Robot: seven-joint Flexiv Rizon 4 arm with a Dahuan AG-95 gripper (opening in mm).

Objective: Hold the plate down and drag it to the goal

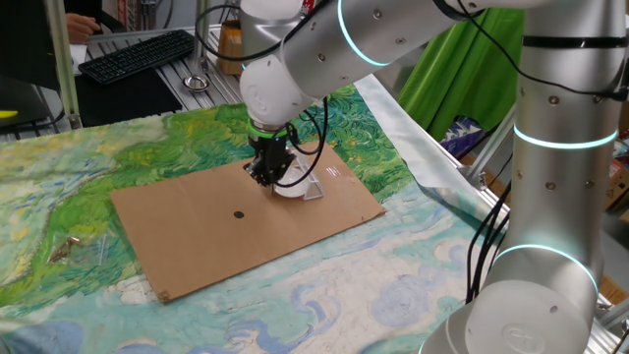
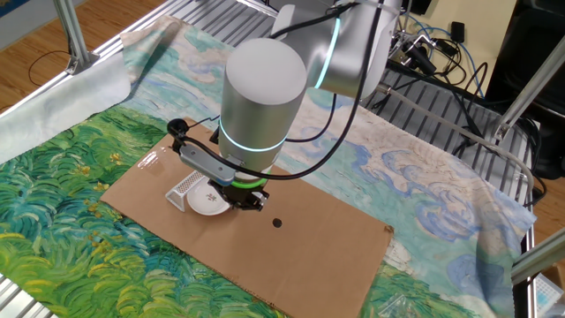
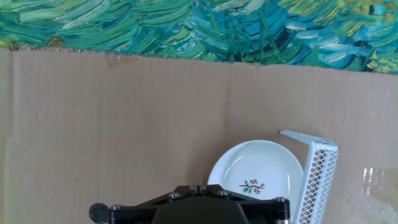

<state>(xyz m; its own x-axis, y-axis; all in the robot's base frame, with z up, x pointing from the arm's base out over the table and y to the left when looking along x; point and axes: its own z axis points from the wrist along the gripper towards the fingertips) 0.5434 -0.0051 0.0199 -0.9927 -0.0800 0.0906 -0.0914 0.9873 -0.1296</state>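
Single arm over a counter draped with a painted green-and-blue cloth (image 1: 59, 187); a brown cardboard sheet (image 1: 197, 236) lies on the cloth and carries everything of interest. Claw (image 1: 265, 177) points straight down, jaws shut with nothing between them, bearing on the small white plate (image 3: 255, 168) rather than gripping it; exact contact spot is hidden under the hand in all views. The plate sits toward the far right corner of the cardboard in one fixed view, and in the hand view it shows a small red-and-green sprig motif at its centre. The goal (image 3: 317, 174), a pale angled bracket with a mesh-like upright strip, stands against the plate's edge: in the hand view the rim appears to touch or nearly touch the upright, and in the other fixed view the plate (image 2: 209, 201) lies just beside the bracket (image 2: 185, 190), nested into its angle. A small black dot (image 1: 239, 213) marks the cardboard near its middle, well apart from the plate. Judgement: the drag looks essentially complete, the plate seated at the goal. What seems left is perhaps a last small nudge to seat the rim flush, then lifting the claw clear without disturbing the plate.
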